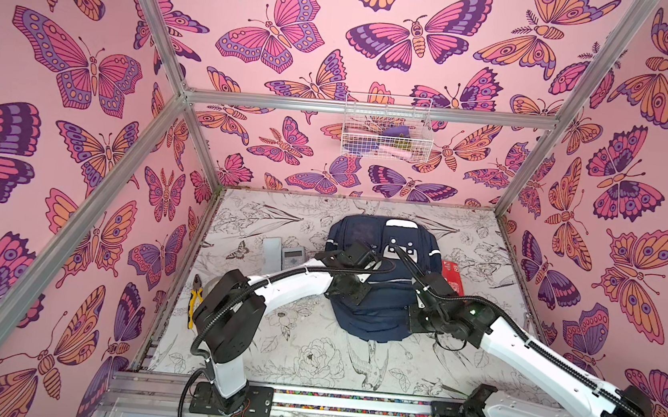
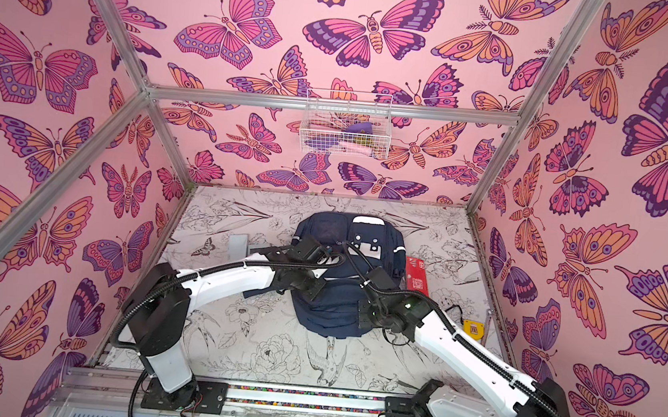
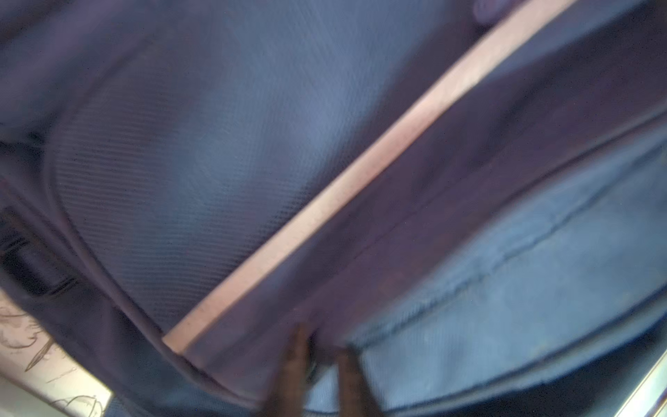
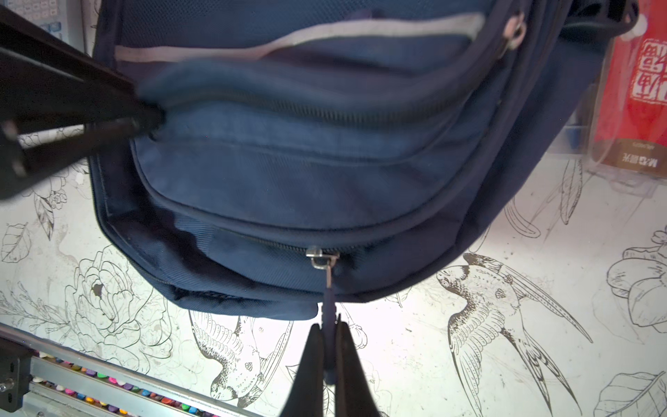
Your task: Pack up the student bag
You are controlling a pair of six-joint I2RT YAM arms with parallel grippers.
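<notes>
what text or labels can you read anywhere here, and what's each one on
"M&G", then Chinese characters I cannot make out: dark band of the red pack, upside down in the right wrist view.
White seal-style Chinese characters on the same pack: not legible to me.
Keys of the calculator: too small to read.
On the bag: no text shows.

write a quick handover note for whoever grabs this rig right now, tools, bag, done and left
Left tool: shut, pinching fabric on the student bag's front.
Right tool: shut on the zipper pull at the bag's robot-side edge.
Bag lies flat on the table; calculator on its left, red packet on its right, yellow-handled pliers by the left arm.
Done: zipper looks partly open beside the slider.
Left: finish opening, load the items, close; nothing visibly packed yet.
</notes>
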